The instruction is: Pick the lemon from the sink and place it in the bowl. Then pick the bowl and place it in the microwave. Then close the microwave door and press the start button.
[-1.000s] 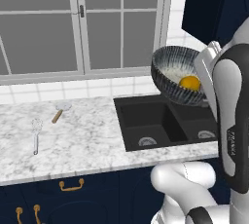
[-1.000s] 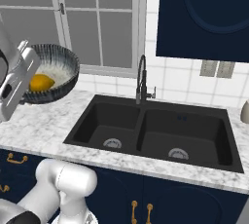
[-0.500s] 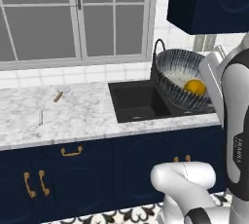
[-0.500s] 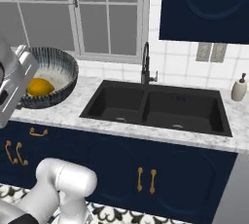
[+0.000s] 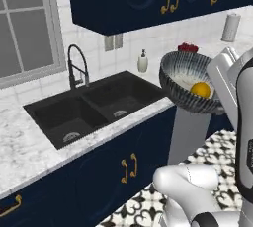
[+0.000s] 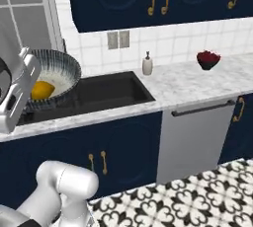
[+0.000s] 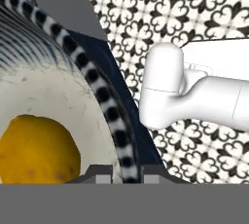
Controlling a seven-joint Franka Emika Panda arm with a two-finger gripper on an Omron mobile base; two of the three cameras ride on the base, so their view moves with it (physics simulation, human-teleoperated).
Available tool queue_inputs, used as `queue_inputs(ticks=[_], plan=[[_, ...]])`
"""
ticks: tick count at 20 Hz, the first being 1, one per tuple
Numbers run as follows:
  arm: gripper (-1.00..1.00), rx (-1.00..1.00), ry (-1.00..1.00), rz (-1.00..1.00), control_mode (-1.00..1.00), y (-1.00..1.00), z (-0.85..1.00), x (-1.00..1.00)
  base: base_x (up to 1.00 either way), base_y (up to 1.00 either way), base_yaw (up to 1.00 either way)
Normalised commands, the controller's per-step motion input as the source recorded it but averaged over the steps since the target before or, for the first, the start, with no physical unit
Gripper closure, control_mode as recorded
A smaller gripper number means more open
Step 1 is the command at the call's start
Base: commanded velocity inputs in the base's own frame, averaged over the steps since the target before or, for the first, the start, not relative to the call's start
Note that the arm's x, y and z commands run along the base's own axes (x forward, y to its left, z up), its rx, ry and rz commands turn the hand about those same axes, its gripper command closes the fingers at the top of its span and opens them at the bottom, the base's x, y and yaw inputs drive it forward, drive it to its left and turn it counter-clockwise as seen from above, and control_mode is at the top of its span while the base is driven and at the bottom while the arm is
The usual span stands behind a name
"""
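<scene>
My gripper (image 7: pixel 125 175) is shut on the striped rim of the bowl (image 7: pixel 104 96), one fingertip on each side of it. The bowl (image 5: pixel 182 98) hangs in the air, tilted, in front of the counter, and off the left side in the right base view, bowl (image 6: pixel 54 70). The yellow lemon (image 5: pixel 201 90) lies inside on the pale speckled bottom, lemon (image 6: pixel 42 90), lemon (image 7: pixel 36 150). The black double sink (image 5: pixel 94 107) with its arched faucet (image 5: pixel 76 65) lies to the left, below the bowl's height. The microwave and its door are out of view.
A soap bottle (image 6: pixel 147 64) stands behind the sink (image 6: pixel 111 90). A dark bowl of red fruit (image 6: pixel 208 59) sits on the marble counter (image 6: pixel 173 85) above a grey dishwasher front (image 6: pixel 197 132). Navy cabinets hang overhead. A patterned tile floor (image 6: pixel 197 196) lies in front.
The whole picture has shifted: the base has turned to the right, so window and sink slid left and a dishwasher came into view. The bowl with the lemon stays in my gripper.
</scene>
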Motion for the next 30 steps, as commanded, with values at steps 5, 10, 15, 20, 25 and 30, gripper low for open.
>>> queue_inputs(ticks=[5,10,15,20,25,30], plan=[[1.00,0.00,0.00,0.00,1.00,0.00,0.00,0.00,0.00,0.02,-1.00],[1.00,0.00,0.00,0.00,1.00,0.00,0.00,0.00,0.00,0.03,-1.00],[1.00,0.00,0.00,0.00,1.00,0.00,0.00,0.00,0.00,0.03,-1.00],[1.00,0.00,0.00,0.00,1.00,0.00,0.00,0.00,0.00,0.03,-1.00],[1.00,0.00,0.00,0.00,1.00,0.00,0.00,0.00,0.00,0.02,-1.00],[1.00,0.00,0.00,0.00,1.00,0.00,0.00,0.00,0.00,0.00,-1.00]])
